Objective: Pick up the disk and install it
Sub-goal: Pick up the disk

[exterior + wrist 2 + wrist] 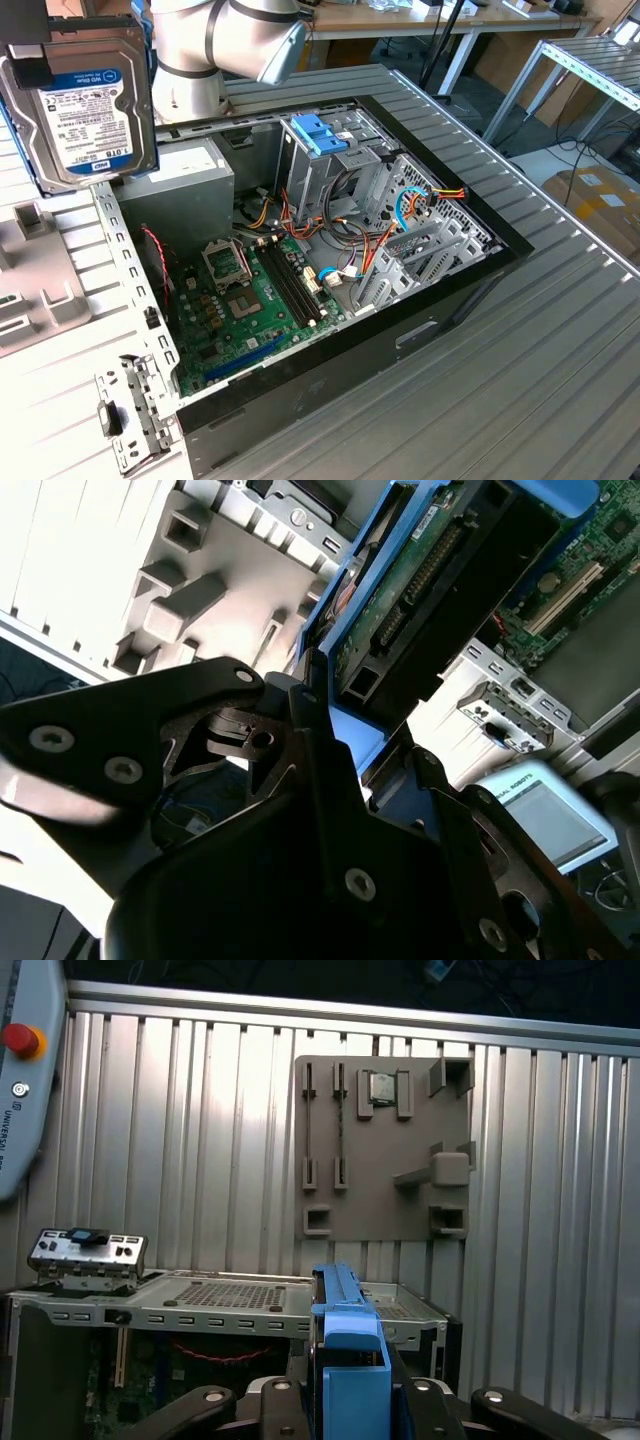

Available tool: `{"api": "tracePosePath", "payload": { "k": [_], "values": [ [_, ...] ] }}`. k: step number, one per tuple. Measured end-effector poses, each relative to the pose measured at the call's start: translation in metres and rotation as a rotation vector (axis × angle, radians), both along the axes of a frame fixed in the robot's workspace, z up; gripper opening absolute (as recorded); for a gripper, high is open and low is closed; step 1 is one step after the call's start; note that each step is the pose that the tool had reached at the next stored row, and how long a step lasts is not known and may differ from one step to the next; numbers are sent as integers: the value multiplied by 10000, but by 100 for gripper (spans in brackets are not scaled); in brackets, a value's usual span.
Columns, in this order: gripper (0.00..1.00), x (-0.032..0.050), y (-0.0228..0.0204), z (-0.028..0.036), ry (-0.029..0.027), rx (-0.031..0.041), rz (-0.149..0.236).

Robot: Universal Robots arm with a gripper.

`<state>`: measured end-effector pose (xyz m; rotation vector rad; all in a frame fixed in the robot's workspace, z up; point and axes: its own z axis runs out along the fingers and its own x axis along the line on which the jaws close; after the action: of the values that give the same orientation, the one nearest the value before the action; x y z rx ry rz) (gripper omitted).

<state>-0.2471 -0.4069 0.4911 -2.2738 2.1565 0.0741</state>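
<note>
As the tool (350, 1405) is clenched on the disk (85, 115), pressing its light-blue rail (348, 1350) from both sides, the disk hangs upright in the air, raised clear of the open computer case (440, 300), at the exterior view's left. I judge it stiff, rather heavy for its size, and sensitive to shocks. The plastic rail can flex or slip a little, so the best hold is on the rail edges, away from the bare circuit board (400, 610).
</note>
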Motion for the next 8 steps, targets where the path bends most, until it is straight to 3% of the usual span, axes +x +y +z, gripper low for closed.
{"api": "tracePosePath", "payload": {
  "k": [8],
  "values": [
    [37,61,-63,-3,0,0,0]
  ]
}}
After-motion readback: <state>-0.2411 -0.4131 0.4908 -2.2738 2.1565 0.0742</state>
